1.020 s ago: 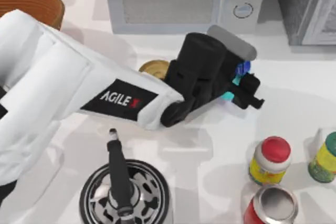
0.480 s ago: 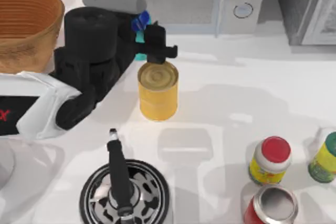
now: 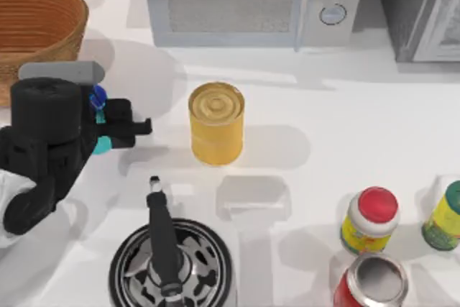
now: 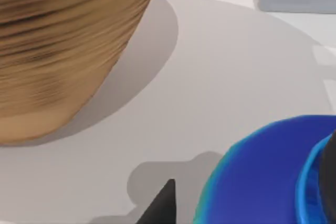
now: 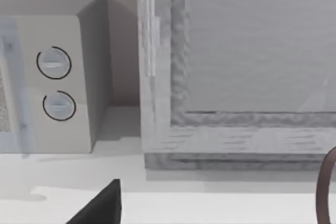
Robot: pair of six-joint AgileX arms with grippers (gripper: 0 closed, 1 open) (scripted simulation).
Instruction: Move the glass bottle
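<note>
The glass bottle (image 3: pixel 99 95) shows as a blue shoulder and a teal body between the black fingers of my left gripper (image 3: pixel 108 121). That gripper is shut on it, at the table's left, in front of the wicker basket (image 3: pixel 39 23) and left of the yellow can (image 3: pixel 216 121). In the left wrist view the bottle's blue shoulder (image 4: pixel 262 177) sits close up, with the basket's wall (image 4: pixel 63 51) beyond it. Most of the bottle is hidden by the gripper from above. My right gripper (image 5: pixel 215 211) is parked facing the back right corner.
A microwave (image 3: pixel 244 1) and a grey cabinet (image 3: pixel 424 8) line the back. A black-and-white round dish with a dark handle (image 3: pixel 171 264) sits at the front. A red-capped yellow bottle (image 3: pixel 370 219), a green bottle (image 3: pixel 443 217) and a red can (image 3: pixel 370 282) stand front right.
My left gripper has carried the glass bottle from right of the yellow can, round behind it, to the left side in front of the basket.
</note>
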